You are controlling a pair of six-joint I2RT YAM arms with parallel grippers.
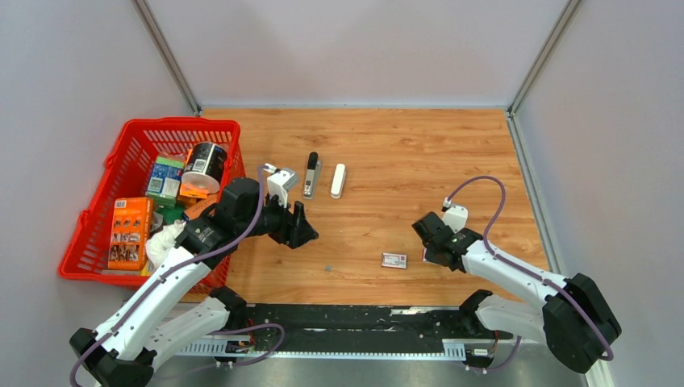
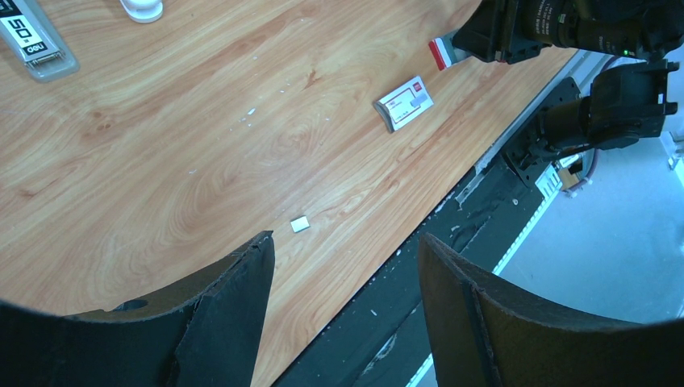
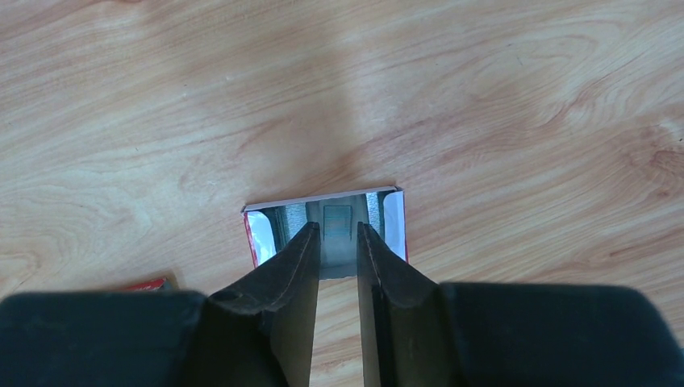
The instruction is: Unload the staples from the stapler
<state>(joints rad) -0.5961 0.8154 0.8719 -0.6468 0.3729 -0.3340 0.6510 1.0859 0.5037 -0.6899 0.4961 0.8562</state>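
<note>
Right claw [image 3: 335,228] is sitting nearest, around 4 o'clock on the tabletop [image 1: 387,145]. Its fingers are standing a narrow gap apart with nothing showing between them, and the tips are hanging over a small open tray [image 3: 278,222] with a shiny lining. Whether the tips are touching the tray, can't tell. Flat red-and-white box [image 1: 394,260] is lying near that claw, at its 8 o'clock.

Left claw [image 1: 309,230] is hovering near mid-table, spread wide and gripping nothing. A small white scrap [image 2: 299,224] is lying on the wood under it.

Farther out, the stapler [image 1: 338,181] is lying flat at the left claw's 1 o'clock, white shell running 12-to-6. A separate labelled grey item is lying at the claw's 12 o'clock, just beside the shell and not touching, black tip at the far end. Red basket [image 1: 230,133] is sitting at the tabletop's 9 o'clock edge, packed with boxes.

Handling, as a judgement: the shell is looking light, stiff and smooth, so it is likely sliding under any push. It is best taken across the narrow width at mid-length. The grey item is see-through plastic, so pinch its long sides, clear of the black tip. Any staple strip is probably brittle and snapping easily, so keep the squeeze light.
</note>
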